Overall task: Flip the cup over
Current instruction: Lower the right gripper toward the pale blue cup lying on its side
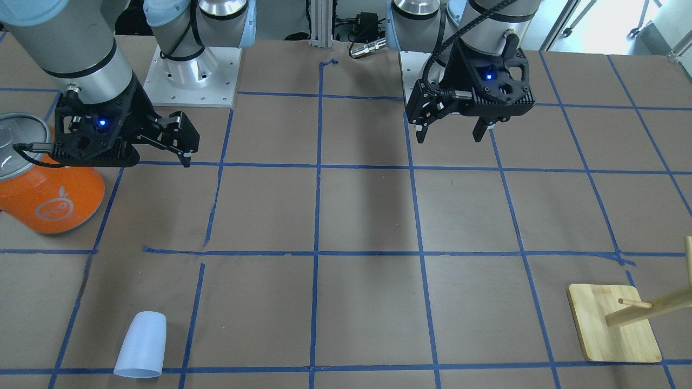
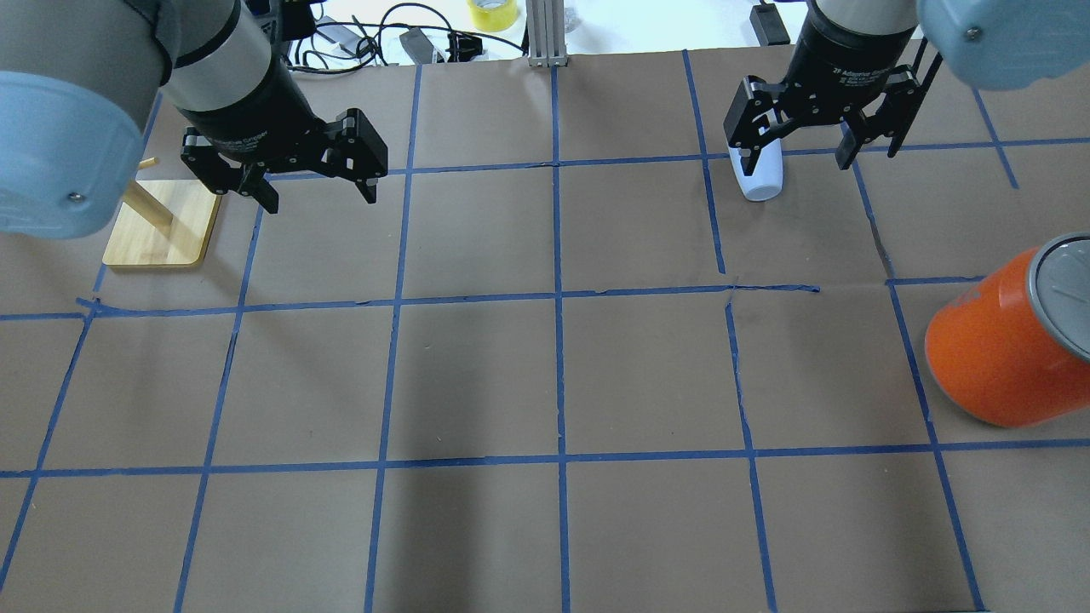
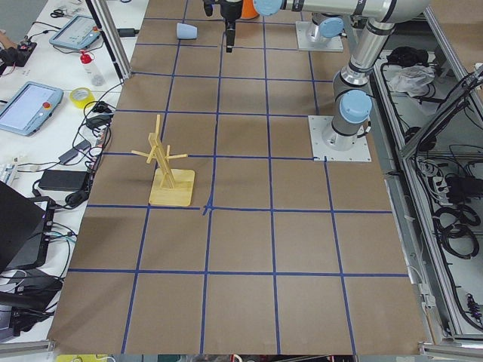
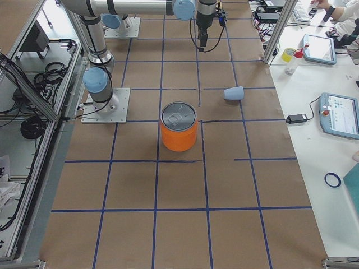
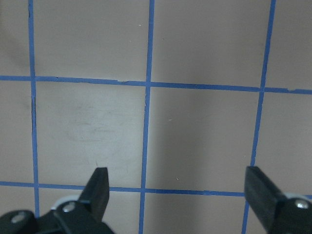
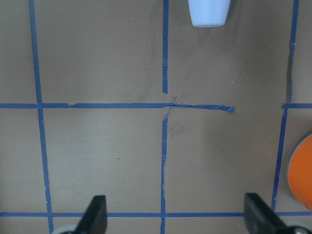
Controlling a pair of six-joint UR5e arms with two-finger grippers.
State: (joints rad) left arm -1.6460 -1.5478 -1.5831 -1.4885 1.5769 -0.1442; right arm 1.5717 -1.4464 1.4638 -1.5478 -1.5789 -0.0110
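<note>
The cup (image 1: 141, 344) is a small pale bluish-white tumbler lying on its side on the brown table near the far edge, on the robot's right. It also shows in the overhead view (image 2: 762, 179), in the right wrist view (image 6: 208, 12) at the top edge, and in the side views (image 4: 234, 93) (image 3: 186, 30). My right gripper (image 2: 796, 162) (image 1: 184, 151) (image 6: 176, 219) is open and empty, held high, short of the cup. My left gripper (image 2: 321, 200) (image 1: 450, 137) (image 5: 178, 195) is open and empty above bare table.
A large orange can with a silver top (image 1: 48, 200) (image 2: 996, 358) (image 4: 179, 134) stands on the robot's right side, close under the right arm. A wooden peg stand (image 1: 611, 324) (image 2: 162, 226) (image 3: 170, 188) stands on the robot's left. Blue tape marks a grid.
</note>
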